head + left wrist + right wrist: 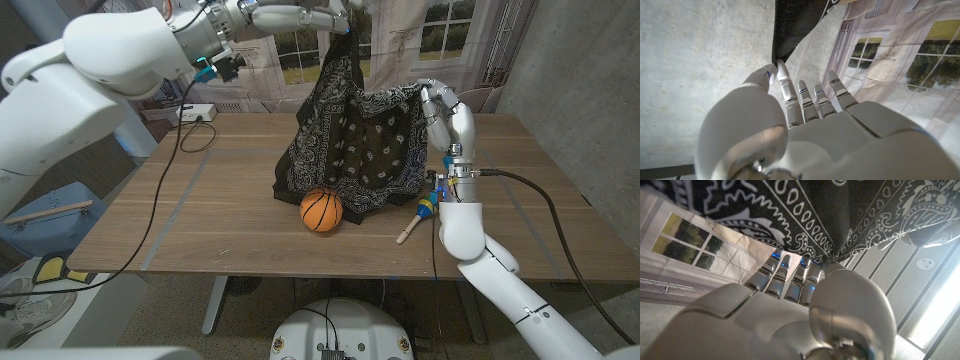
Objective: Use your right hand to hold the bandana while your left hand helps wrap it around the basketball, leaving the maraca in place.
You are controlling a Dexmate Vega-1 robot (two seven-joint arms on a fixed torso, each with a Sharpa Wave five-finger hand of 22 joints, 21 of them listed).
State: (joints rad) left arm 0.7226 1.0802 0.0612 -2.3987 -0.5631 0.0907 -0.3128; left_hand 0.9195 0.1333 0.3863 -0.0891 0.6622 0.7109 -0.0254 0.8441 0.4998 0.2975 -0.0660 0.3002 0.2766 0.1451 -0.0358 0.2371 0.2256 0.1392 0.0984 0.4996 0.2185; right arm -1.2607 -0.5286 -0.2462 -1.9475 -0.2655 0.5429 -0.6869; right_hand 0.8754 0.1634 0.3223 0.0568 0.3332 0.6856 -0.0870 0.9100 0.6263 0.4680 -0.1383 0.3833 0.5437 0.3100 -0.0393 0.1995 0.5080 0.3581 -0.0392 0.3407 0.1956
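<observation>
Both robot hands, left robot hand [335,17] and right robot hand [447,120], hold the bandana [355,140] aloft; its hem, sweeping toward four o'clock, could nudge the maraca [417,217] beside the basketball [321,210].

In the head view the left robot hand [335,14] is cut off by the picture's upper edge, so its grip on the bandana [355,135] is partly out of frame. The hanging bandana hides the far part of the surface [210,220] behind it and the top rear of the ball [321,210]. The right robot hand [447,115] hides the maraca's [418,217] head end partly. In the right wrist view the fingertips [790,260] vanish under the cloth. In the left wrist view the bandana runs off the frame.
</observation>
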